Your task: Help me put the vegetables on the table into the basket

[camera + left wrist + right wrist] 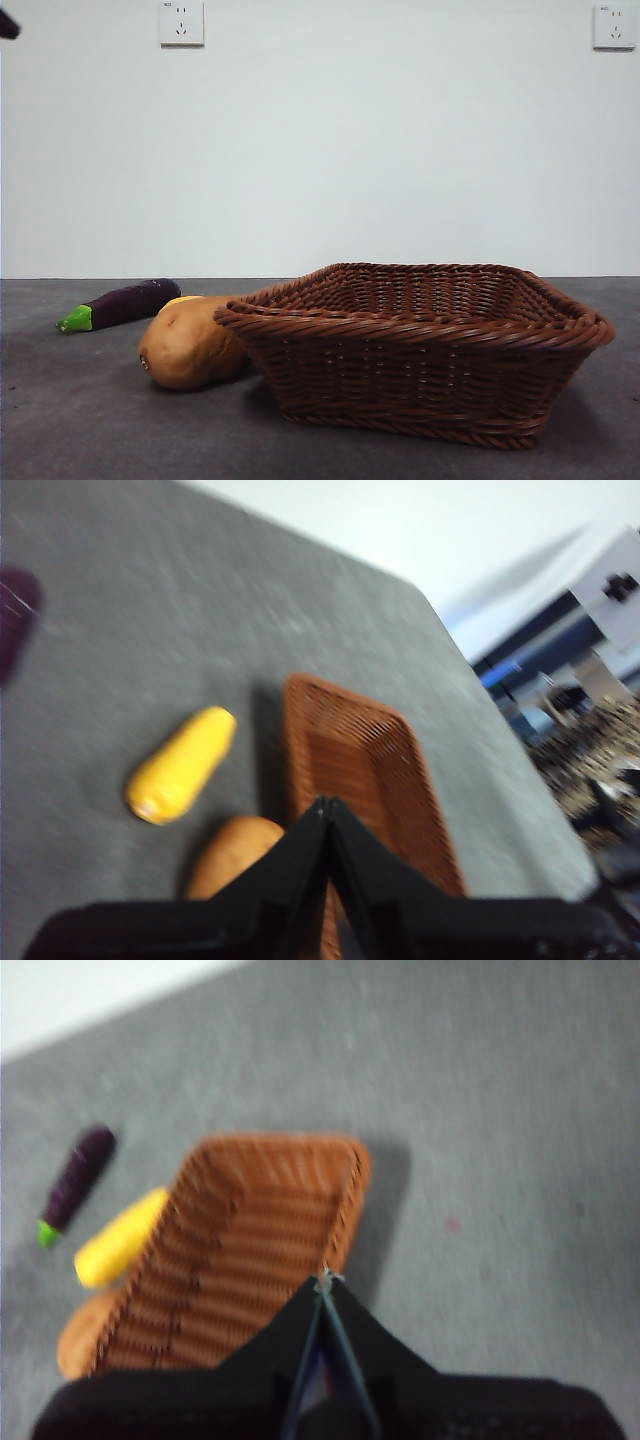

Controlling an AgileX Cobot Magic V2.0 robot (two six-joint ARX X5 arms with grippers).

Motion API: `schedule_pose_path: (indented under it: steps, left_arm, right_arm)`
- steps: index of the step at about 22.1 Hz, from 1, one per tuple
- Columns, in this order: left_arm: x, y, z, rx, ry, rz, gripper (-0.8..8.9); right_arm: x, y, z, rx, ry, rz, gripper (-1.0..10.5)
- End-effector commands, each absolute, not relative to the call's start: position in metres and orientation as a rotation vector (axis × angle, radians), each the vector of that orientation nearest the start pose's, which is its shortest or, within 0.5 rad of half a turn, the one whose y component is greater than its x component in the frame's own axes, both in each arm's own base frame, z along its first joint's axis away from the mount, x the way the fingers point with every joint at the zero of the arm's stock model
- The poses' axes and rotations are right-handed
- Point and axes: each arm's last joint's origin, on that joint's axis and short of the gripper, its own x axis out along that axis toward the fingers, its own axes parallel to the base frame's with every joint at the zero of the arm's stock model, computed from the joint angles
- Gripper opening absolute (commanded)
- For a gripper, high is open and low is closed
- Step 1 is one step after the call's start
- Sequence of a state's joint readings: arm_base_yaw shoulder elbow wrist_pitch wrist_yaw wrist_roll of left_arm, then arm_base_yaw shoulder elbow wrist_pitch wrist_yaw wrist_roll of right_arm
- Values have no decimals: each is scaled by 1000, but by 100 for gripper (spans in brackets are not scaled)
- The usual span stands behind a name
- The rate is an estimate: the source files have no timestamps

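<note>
Hovering high, both arms wait with nothing gripped: left gripper point(328, 815) and right gripper point(325, 1285) each have jaws pressed together. All three vegetables lie on the counter point(80, 420) beside the basket point(420, 345): potato point(188, 343) touching its wall, yellow one point(180, 764) just beyond, eggplant point(122, 303) farthest. Left arm looks nearer; the yellow one's long axis runs obliquely to its jaws.
</note>
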State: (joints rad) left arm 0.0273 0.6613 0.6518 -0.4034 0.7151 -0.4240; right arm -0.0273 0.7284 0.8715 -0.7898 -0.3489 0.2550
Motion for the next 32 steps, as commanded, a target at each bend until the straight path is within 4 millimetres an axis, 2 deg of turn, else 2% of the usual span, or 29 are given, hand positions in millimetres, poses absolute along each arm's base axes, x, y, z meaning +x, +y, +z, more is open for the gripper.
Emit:
schedule_pose_path:
  steps: [1,5,8,11,12,15,16,17,23,32]
  left_arm:
    - [151,-16,295,-589,619,-628,-4]
    - [168,-20,291,-580,740,-701,-4]
    - [176,-26,276,-523,838,-758,-4]
    - [183,-33,264,-470,902,-804,-4]
    - [187,-35,260,-462,921,-805,-4]
    - [196,-41,251,-441,960,-792,-4]
    - [198,-43,249,-427,969,-784,-4]
    - [200,-45,247,-409,976,-777,-4]
    - [202,-55,243,-341,982,-793,-4]
    - [202,-60,244,-322,962,-819,-4]
  right_arm:
    - [143,6,322,353,743,229,-11]
    - [164,6,322,398,824,218,-11]
    - [177,11,309,440,944,411,5]
    - [191,16,291,448,1084,446,12]
    - [197,20,285,439,1122,457,75]
    - [211,34,269,379,1217,441,555]
    - [215,40,263,345,1244,432,646]
    - [219,46,258,308,1261,423,676]
    - [243,72,231,240,1308,430,660]
    - [271,81,193,264,1351,410,654]
